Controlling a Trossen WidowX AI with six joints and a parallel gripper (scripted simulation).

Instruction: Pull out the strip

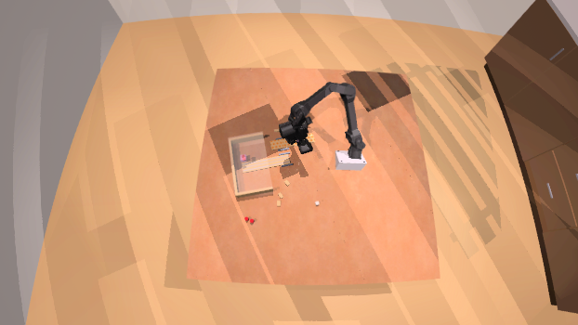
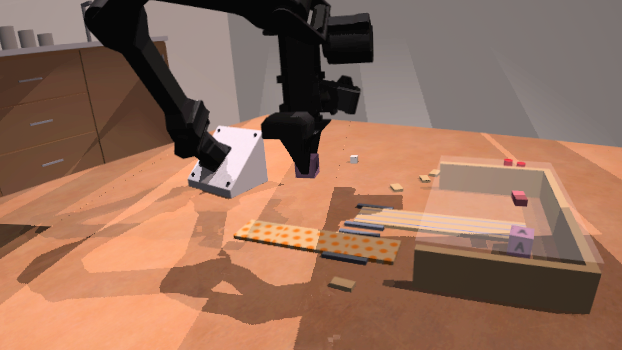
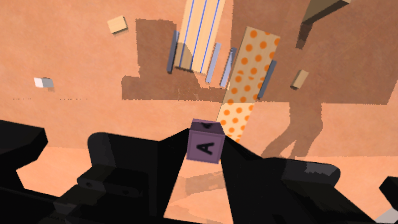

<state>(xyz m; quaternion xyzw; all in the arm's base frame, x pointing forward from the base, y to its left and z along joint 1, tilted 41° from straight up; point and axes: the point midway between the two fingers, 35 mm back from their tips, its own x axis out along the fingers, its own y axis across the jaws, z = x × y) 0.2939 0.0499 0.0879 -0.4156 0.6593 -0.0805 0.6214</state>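
My gripper [image 2: 307, 167] [image 3: 204, 134] is shut on a purple cube [image 2: 314, 167] [image 3: 205, 147] marked with the letter A, held up in the air above the table. The fingertips are hidden in the top view. The orange-dotted strip [image 1: 280, 145] [image 2: 280, 235] [image 3: 253, 55] lies flat, wholly outside the box. The blue-striped strip [image 1: 269, 162] [image 2: 395, 218] [image 3: 201, 35] runs from between the rails into the box. A second, lighter cube [image 1: 243, 158] [image 2: 520, 242] with an A stands inside the box near that strip's far end; whether it touches the strip is unclear.
The wooden box [image 1: 255, 193] [image 2: 505, 280] has a clear cover. It also holds a pinkish-red block [image 2: 519, 198]. Low dark rails [image 2: 344, 258] [image 3: 267, 80] flank the strips. Small wooden blocks [image 2: 342, 284] [image 3: 117, 24], a white cube [image 1: 317, 203] [image 2: 354, 159] and two red pieces lie around.
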